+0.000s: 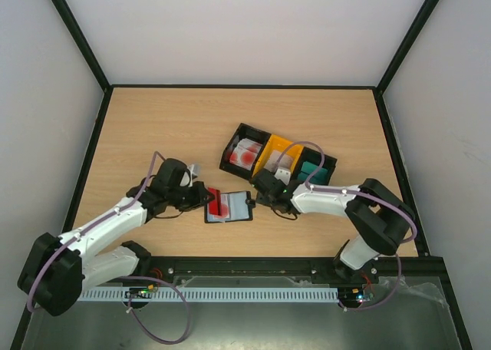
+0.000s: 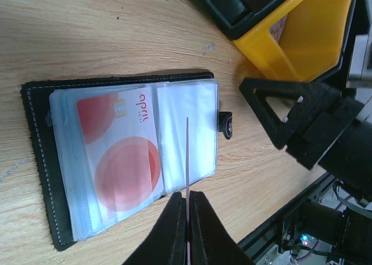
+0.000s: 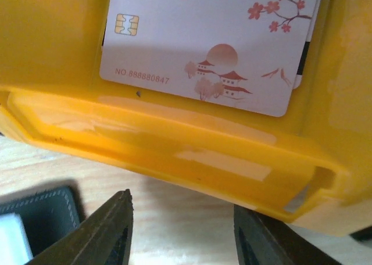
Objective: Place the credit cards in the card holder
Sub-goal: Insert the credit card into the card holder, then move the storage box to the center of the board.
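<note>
The black card holder lies open on the table, with a red-and-white card in a clear slot of the card holder. My left gripper is shut on another red card, seen edge-on and held upright above the holder's left page. From above, this left gripper holds the card over the holder. My right gripper is open and empty, low over the table just before the yellow bin. A pale VIP card lies in that bin. The right gripper is right of the holder.
Three bins stand in a row behind the holder: a black one with red-and-white cards, the yellow one, and a black one with teal cards. A corner of the holder shows left of the right gripper. Black frame rails edge the table.
</note>
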Motion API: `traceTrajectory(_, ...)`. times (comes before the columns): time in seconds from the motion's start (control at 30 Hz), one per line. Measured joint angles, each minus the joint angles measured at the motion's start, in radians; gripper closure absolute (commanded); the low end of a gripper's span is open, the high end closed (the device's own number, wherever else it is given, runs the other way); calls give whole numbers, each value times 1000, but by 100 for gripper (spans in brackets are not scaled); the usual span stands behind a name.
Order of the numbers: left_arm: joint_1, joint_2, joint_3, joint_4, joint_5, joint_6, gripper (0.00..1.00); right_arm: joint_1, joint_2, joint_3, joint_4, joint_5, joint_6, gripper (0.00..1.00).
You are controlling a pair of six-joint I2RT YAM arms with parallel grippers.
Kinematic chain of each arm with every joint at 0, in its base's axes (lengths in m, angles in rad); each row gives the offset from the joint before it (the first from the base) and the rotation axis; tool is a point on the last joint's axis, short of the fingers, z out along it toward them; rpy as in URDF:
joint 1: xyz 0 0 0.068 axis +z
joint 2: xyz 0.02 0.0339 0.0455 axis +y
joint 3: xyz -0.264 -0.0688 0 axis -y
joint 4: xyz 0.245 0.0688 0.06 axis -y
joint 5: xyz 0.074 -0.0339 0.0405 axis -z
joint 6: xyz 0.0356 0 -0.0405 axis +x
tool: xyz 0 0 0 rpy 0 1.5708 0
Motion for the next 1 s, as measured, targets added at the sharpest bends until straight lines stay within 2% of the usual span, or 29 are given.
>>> traceTrajectory(0.13, -16, 23, -33, 76, 2, -40, 97, -46, 44, 40, 1, 2, -45, 41)
traceTrajectory(0.23, -27, 46, -58, 137, 4, -70, 97, -61, 67, 73, 5, 4, -79, 38)
traceTrajectory(0.43, -55, 90, -105, 267, -7, -118, 97, -67, 64, 89, 38, -16, -117, 38)
traceTrajectory(0.73, -64, 154, -174, 452, -31, -189, 97, -15, -98, -4, 55, -132, -149, 39)
traceTrajectory(1.0, -72, 214, -188, 553, -40, -216, 97, 117, -10, 47, 6, -156, -178, 43)
